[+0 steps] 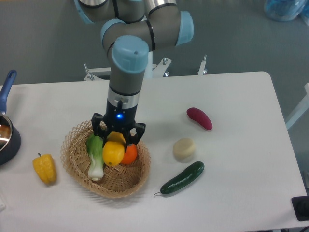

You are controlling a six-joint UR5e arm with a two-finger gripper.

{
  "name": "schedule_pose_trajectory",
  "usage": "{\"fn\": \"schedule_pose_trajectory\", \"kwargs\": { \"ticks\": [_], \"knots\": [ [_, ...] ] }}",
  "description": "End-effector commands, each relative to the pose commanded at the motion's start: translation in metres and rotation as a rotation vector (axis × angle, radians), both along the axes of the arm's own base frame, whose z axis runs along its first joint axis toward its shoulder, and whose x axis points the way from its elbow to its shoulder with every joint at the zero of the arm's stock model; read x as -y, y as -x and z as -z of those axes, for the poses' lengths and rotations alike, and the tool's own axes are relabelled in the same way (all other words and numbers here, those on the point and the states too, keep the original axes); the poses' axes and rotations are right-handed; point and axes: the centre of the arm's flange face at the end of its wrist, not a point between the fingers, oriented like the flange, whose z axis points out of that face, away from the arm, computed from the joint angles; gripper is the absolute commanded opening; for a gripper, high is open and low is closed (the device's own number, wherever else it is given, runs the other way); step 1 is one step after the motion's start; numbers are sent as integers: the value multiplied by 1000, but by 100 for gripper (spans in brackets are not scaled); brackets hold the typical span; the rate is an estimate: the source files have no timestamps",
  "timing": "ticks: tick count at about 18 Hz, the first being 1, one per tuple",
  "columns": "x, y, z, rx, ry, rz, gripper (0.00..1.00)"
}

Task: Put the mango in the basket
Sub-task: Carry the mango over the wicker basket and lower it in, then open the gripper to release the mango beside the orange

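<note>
One table carries it all, and on its left part sits the basket, with bok choy and an orange lying inside. My jaws hang over the basket's middle, clenched on the mango, which hovers between the bok choy and the orange.

The white table carried the basket, a yellow pepper, a cucumber, a purple root, a pale round item, possibly bread, and a blue pan at the edge.
</note>
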Motion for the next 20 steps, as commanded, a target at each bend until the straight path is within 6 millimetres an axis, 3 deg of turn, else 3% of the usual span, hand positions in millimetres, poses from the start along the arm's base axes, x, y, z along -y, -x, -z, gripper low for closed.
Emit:
{"fn": "schedule_pose_trajectory", "kwargs": {
  "ticks": [3,6,18,19,20],
  "knots": [
    [10,-2,22,-14,62,8,39],
    [6,-2,46,-82,139,109,38],
    [-12,-26,61,-79,148,196,38],
    [-13,-30,60,-79,145,202,40],
    [-13,-30,58,-83,142,203,53]
  ]
}}
